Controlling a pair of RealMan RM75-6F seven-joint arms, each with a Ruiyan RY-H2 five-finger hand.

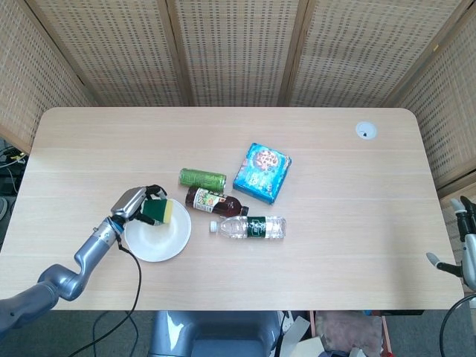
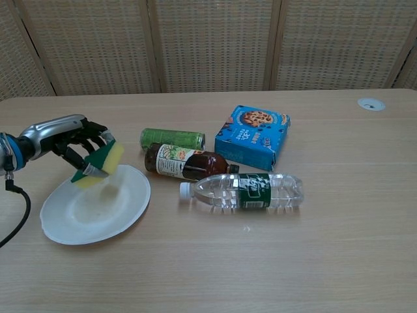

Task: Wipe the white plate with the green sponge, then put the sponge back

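The white plate [image 1: 160, 239] [image 2: 91, 208] lies on the table at the front left. My left hand [image 1: 134, 204] [image 2: 68, 140] grips the green and yellow sponge [image 1: 159, 212] [image 2: 102, 160] over the plate's far left part, tilted; whether it touches the plate I cannot tell. Of my right hand [image 1: 462, 245] only a part shows at the right edge of the head view, off the table, too little to tell how its fingers stand.
To the right of the plate lie a green can [image 1: 202, 178] [image 2: 172, 139], a brown bottle [image 1: 214, 201] [image 2: 186, 163] and a clear water bottle [image 1: 249, 227] [image 2: 244, 190]. A blue cookie box [image 1: 262, 172] [image 2: 254, 136] sits behind them. A cable hole [image 1: 365, 131] is at the far right.
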